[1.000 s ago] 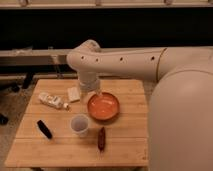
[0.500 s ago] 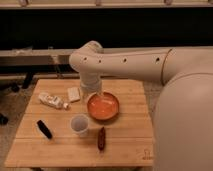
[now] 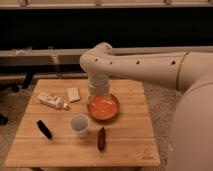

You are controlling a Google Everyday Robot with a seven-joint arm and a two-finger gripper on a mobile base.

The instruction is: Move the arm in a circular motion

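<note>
Camera view: I am looking down on a wooden slatted table (image 3: 125, 145) carrying six items. An orange bowl (image 3: 103, 107) is sitting near the table's middle, toward the back. A white cup (image 3: 80, 124) is standing just in front and to the left of the bowl, apart from it. A dark red elongated object (image 3: 101, 138) is lying in front of the bowl, lengthwise toward the front edge. A small black object (image 3: 44, 128) is lying near the left front, angled. A white bottle-like item (image 3: 52, 101) is lying on its side at the left rear, and a small pale packet (image 3: 74, 94) is resting just beside it, toward the back. My arm (image 3: 145, 67) is entering from the right as a very large cream segment, its long axis running roughly level across the picture toward the left, over the table's rear right. At the elbow above the table's back it is turning down, and the end is pointing straight down. My gripper (image 3: 99, 92) is hanging at the bowl's rear rim, directly over it; whether it is touching the bowl I cannot tell. I cannot tell how far my jaws are standing apart, but they are not holding anything.
</note>
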